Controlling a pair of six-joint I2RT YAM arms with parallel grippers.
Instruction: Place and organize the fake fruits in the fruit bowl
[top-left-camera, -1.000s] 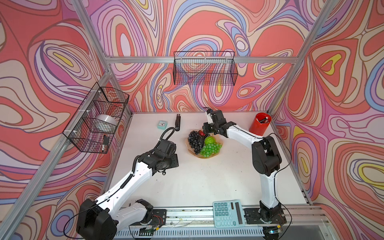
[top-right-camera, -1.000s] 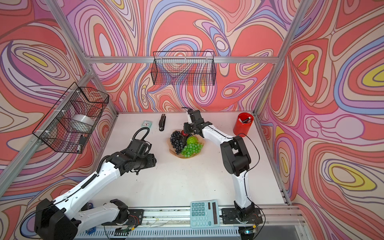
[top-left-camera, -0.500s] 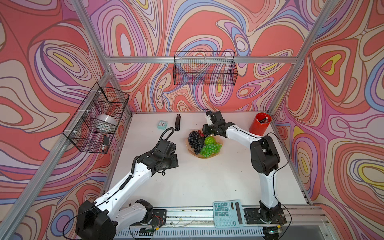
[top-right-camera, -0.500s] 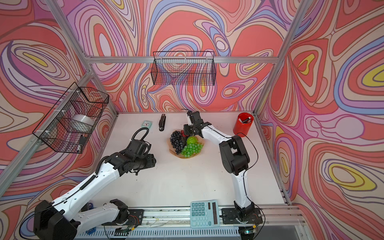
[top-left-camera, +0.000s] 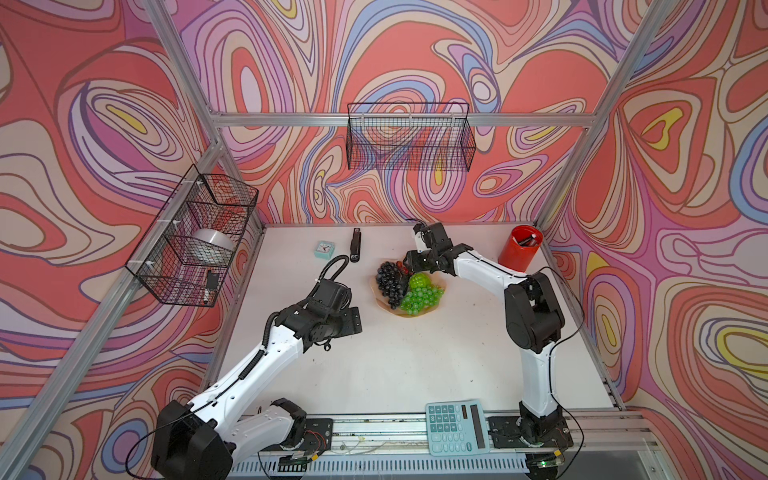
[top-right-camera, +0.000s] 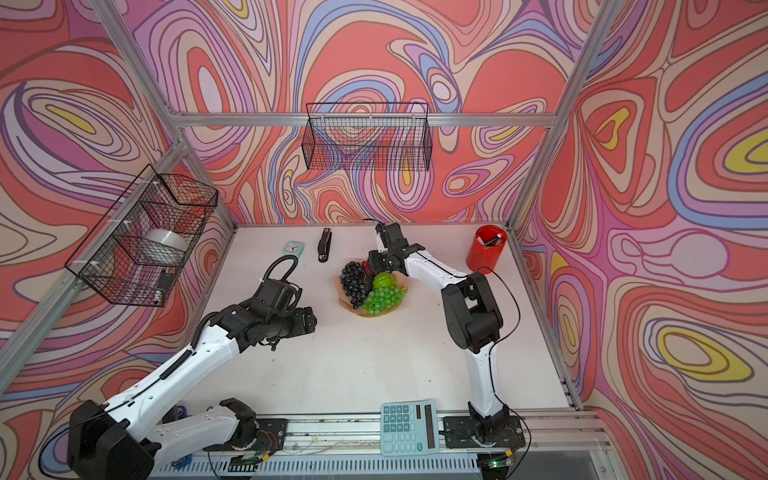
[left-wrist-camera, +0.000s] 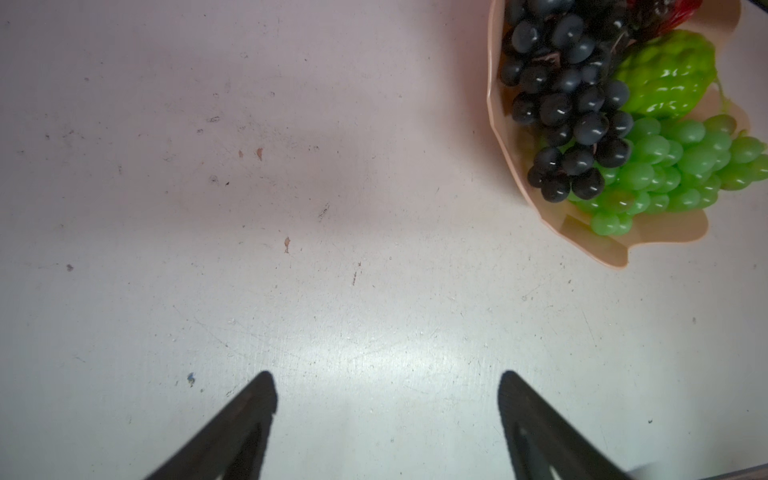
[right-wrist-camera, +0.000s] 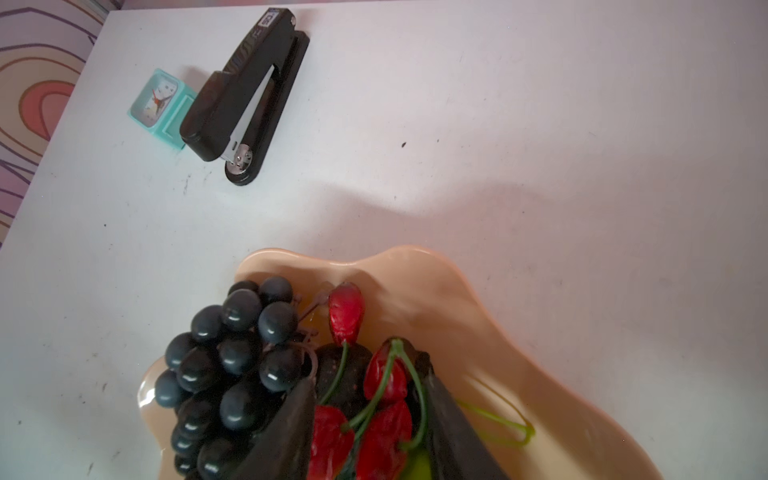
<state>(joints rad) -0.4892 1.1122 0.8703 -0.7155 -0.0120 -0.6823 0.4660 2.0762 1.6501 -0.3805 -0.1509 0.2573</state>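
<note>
The peach-pink fruit bowl (top-left-camera: 380, 305) stands mid-table in both top views. It holds a dark purple grape bunch (top-left-camera: 388, 282), a green grape bunch (left-wrist-camera: 673, 166) and a bumpy lime-green ball (left-wrist-camera: 669, 79). Red stemmed cherries (right-wrist-camera: 386, 432) lie at the back of the bowl, on a dark rounded fruit (right-wrist-camera: 332, 365). My right gripper (right-wrist-camera: 369, 378) hangs over that end, open, its fingers on either side of the cherries. My left gripper (left-wrist-camera: 386, 390) is open wide over bare table, left of the bowl (left-wrist-camera: 582, 245), with nothing between its fingers.
A black stapler (top-left-camera: 356, 245) and a small teal clock (top-left-camera: 324, 250) lie behind the bowl to the left. A red cup (top-left-camera: 520, 248) stands at the back right. A teal calculator (top-left-camera: 455, 426) sits on the front rail. Wire baskets (top-left-camera: 409, 137) hang on the walls.
My right gripper's jaws have parted over the back of the bowl. My left gripper's jaws have spread wider. Both arms have barely shifted.
</note>
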